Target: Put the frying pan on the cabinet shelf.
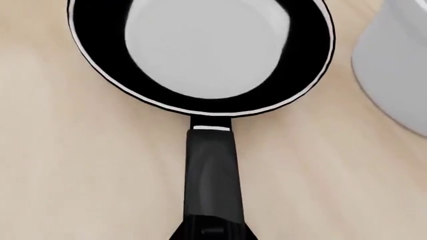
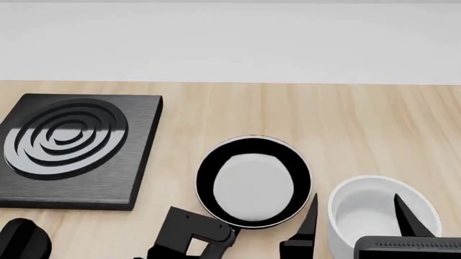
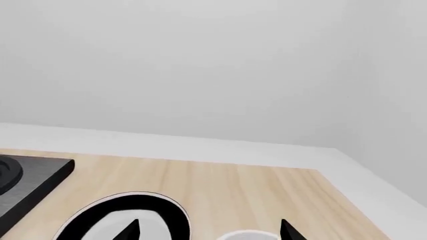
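Observation:
The frying pan (image 2: 252, 186), black with a thin silvery rim and a pale glossy inside, rests on the wooden table just before me. In the left wrist view the pan (image 1: 200, 50) is close, and its short black handle (image 1: 212, 165) runs straight into my left gripper (image 1: 212, 229). That gripper is shut on the handle's end. In the head view the left gripper (image 2: 194, 234) covers the handle. My right gripper (image 2: 357, 216) is open and empty, with its two black fingers on either side of the white pot (image 2: 381, 213). It also shows in the right wrist view (image 3: 208, 231). The cabinet shelf is out of view.
A square black plate with concentric rings (image 2: 72, 145) lies at the left of the table; its corner shows in the right wrist view (image 3: 27, 175). The white pot (image 1: 400, 65) stands close beside the pan. A white wall (image 2: 230, 43) runs behind the table's far edge.

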Tool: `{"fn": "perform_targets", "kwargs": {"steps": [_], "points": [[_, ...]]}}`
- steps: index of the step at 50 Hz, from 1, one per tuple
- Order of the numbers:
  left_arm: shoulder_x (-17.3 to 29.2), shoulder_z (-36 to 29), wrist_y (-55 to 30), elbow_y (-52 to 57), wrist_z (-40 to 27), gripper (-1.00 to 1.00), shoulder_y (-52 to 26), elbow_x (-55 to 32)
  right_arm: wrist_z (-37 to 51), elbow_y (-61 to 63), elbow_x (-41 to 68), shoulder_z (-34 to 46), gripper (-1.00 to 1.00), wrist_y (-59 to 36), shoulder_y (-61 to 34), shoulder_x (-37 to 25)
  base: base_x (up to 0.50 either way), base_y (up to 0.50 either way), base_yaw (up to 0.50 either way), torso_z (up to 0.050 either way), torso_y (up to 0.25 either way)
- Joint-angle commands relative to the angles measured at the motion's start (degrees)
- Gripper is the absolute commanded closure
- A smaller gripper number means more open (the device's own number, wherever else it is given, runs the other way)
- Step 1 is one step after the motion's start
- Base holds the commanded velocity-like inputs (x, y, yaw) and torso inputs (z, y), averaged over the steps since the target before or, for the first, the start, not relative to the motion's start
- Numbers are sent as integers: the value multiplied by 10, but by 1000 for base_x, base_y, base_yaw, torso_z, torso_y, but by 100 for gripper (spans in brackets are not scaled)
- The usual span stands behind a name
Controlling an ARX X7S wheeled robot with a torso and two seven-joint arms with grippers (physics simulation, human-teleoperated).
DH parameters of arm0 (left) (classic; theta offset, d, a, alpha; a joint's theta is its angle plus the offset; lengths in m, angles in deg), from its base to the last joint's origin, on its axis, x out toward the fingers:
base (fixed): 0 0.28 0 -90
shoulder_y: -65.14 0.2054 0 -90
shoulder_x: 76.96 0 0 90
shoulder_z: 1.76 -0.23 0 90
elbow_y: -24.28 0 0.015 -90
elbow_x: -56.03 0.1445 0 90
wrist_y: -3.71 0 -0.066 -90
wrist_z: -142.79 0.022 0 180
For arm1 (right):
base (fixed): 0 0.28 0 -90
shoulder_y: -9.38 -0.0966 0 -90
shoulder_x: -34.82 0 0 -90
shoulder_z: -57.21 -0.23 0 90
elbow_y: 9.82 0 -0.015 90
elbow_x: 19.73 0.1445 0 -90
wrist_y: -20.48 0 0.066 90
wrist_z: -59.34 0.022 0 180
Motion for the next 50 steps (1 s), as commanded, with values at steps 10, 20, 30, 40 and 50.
{"fn": "perform_targets", "kwargs": {"steps": [10, 20, 30, 40, 50], "points": [[25, 81, -30, 128, -78, 100, 0, -60, -9, 7, 0, -17, -100, 5, 7, 8, 0, 0, 0, 0, 1], [55, 127, -88, 207, -145, 100, -23, -118, -9, 1, 1, -13, -100, 13, 9, 8, 0, 0, 0, 0, 2], [84, 196, -145, 258, -211, 100, -34, -209, -4, 7, 6, -11, -100, 3, 8, 8, 0, 0, 0, 0, 2], [125, 260, -179, 315, -275, 100, -49, -292, -1, 8, 10, -3, -100, -4, 3, 8, 0, 0, 0, 0, 2], [168, 313, -193, 308, -318, 100, -87, -343, 2, 12, 13, 1, -100, -8, 0, 6, 0, 0, 0, 0, 2]]}}
